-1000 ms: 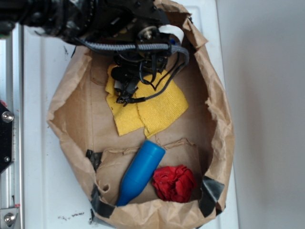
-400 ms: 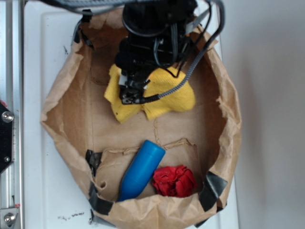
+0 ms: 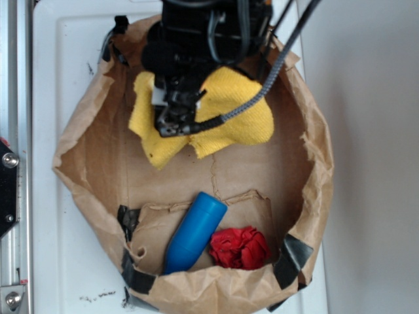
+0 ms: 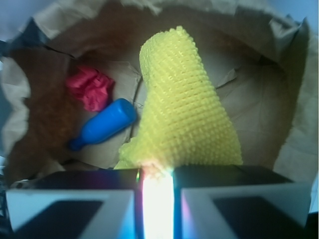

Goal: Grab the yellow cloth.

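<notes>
From my remote seat, exterior view: the blue bottle (image 3: pixel 194 232) lies at 6 o'clock on the floor of the brown paper bag (image 3: pixel 308 163), with the red cloth wad (image 3: pixel 239 248) just beside it toward 5. My gripper (image 3: pixel 175 121) is clamped on the yellow cloth (image 3: pixel 232 118), which hangs bunched from it at 12 o'clock. On the wrist view the cloth drapes straight out from between the closed jaws.

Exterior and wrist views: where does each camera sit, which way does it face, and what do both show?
Exterior: above, looking straight down into the paper bag; the black arm and pincer hold the yellow cloth.
Wrist: on the arm behind the pincer, looking along it into the bag; both jaws fill the bottom edge, shut on the cloth.
Shared: the cloth, blue bottle, red cloth and bag.
</notes>
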`<state>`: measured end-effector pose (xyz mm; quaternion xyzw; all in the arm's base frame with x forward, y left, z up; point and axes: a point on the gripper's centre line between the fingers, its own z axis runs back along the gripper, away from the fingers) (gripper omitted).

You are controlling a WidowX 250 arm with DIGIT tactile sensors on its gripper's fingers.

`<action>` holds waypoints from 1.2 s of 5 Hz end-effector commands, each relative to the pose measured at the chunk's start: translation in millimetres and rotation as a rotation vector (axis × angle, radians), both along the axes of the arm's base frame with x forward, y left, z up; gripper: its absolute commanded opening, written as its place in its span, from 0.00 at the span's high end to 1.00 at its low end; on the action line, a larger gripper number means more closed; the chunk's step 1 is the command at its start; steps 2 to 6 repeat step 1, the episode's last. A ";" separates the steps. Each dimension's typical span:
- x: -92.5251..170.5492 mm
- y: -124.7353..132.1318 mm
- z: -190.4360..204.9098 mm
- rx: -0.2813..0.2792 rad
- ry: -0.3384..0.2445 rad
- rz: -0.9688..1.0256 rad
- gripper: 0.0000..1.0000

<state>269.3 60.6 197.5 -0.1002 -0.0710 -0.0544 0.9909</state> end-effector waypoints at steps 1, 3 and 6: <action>-7.6 -15.1 31.0 0.162 -0.111 -0.006 1.00; -7.6 -15.1 31.0 0.162 -0.111 -0.006 1.00; -7.6 -15.1 31.0 0.162 -0.111 -0.006 1.00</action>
